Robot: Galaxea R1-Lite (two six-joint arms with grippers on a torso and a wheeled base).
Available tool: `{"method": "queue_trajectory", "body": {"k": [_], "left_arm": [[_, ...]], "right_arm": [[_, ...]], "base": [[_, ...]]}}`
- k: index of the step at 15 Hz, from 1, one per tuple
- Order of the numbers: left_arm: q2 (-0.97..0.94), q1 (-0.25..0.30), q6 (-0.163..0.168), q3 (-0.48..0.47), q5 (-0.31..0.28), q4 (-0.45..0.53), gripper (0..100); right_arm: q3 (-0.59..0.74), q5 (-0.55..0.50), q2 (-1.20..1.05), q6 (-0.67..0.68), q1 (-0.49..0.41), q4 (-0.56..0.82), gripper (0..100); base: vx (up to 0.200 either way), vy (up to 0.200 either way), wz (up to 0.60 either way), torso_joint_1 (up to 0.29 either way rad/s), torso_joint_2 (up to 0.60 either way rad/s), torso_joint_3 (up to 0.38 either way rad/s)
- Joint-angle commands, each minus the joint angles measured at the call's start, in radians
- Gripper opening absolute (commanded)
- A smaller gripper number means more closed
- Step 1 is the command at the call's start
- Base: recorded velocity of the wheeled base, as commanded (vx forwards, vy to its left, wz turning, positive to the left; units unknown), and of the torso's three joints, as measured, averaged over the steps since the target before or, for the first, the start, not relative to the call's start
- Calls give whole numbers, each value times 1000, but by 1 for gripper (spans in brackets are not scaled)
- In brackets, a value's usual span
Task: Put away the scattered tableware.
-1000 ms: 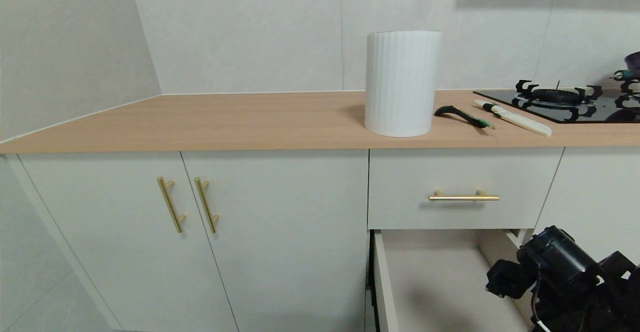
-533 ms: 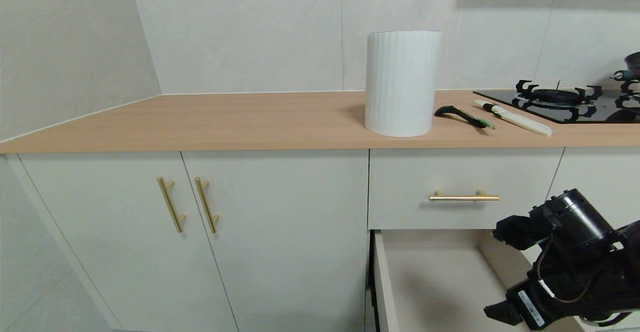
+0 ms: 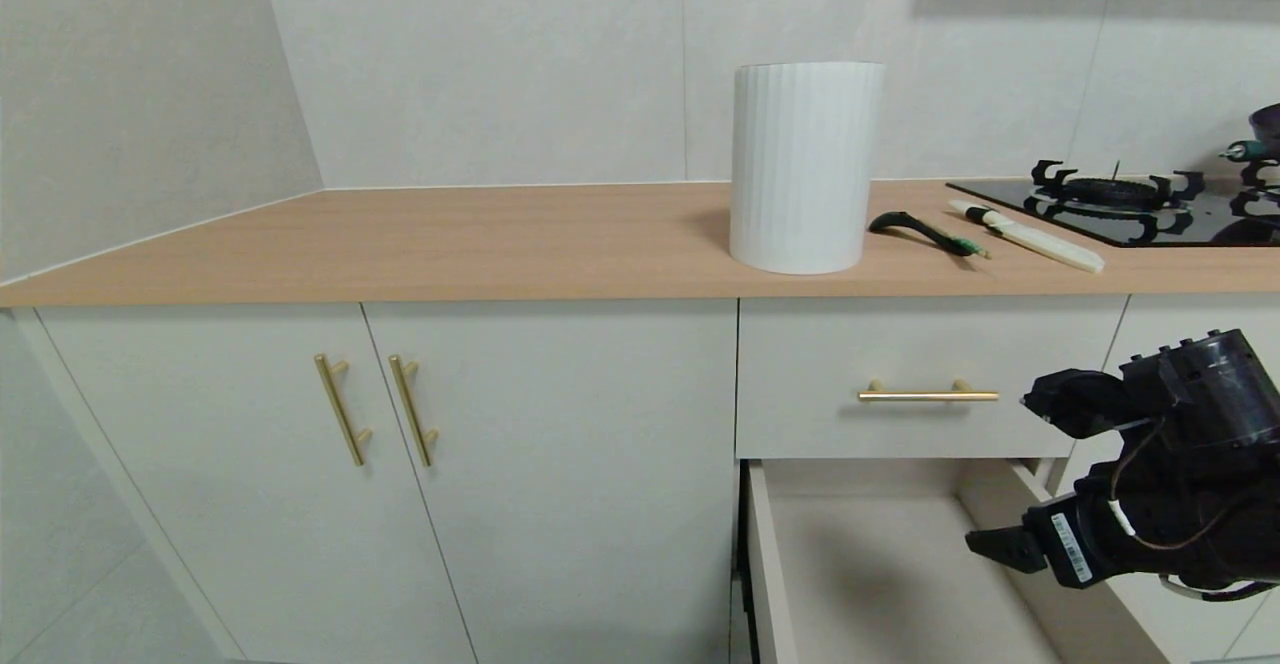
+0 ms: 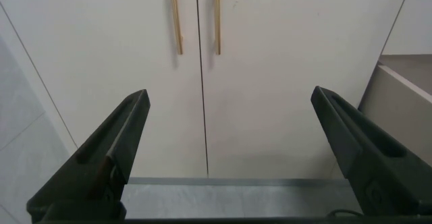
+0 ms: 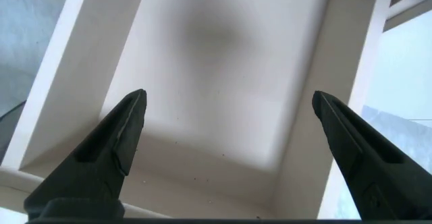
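**Head view.**
- Right claw (image 3: pixel 1000 474): fingers spread wide, nothing held, poised over the right side of the pale open drawer (image 3: pixel 880 564).
- Black-handled utensil with a green tip (image 3: pixel 925 232) and cream-white slender utensil (image 3: pixel 1030 236): lying side by side on the wooden desk (image 3: pixel 450 244), above the claw and well apart from it.
- White ribbed cylindrical container (image 3: pixel 806 166): upright, just beside the black-handled utensil.

**Left wrist view.**
- Left claw (image 4: pixel 229 99): spread wide and empty, facing white cabinet doors (image 4: pixel 270 82) with brass bar handles (image 4: pixel 177 18).

**Right wrist view.**
- Right claw (image 5: pixel 229 97): wide open and empty, with the drawer floor beneath.
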Motion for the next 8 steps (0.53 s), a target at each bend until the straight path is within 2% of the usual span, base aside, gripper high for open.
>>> {"method": "queue_trajectory", "body": {"k": [1, 4, 8], "left_arm": [[0, 0, 0, 0, 0, 0, 100], [0, 0, 0, 0, 0, 0, 100], [0, 0, 0, 0, 0, 0, 100]], "right_arm": [[-3, 1, -9, 0, -5, -2, 100], [-4, 2, -27, -2, -22, -2, 100], [-6, 1, -30, -2, -29, -4, 100]], "base": [[0, 0, 0, 32, -115, -66], [0, 0, 0, 46, -235, -248], [0, 0, 0, 171, -502, -300]]}}
